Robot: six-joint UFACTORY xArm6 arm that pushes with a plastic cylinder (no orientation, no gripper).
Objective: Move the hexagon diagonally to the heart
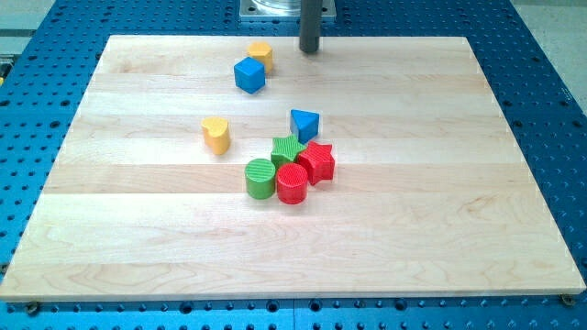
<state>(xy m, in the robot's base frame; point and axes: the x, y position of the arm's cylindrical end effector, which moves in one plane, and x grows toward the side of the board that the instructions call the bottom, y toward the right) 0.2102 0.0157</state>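
My tip [310, 50] hangs upright — perhaps touching board — near yellow hexagon [260, 53].

The board [138, 238] is partly blocked between the yellow hexagon [260, 53] and the yellow heart [216, 134]. The blue cube [249, 75] touches the hexagon on its heart-facing side. The five-block cluster [292, 165] obstructs the heart's right approach.

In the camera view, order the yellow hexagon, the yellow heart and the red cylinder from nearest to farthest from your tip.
My tip is at the view's top.
1. Yellow hexagon, just to its left.
2. Yellow heart, lower left.
3. Red cylinder, at the bottom of the central cluster.
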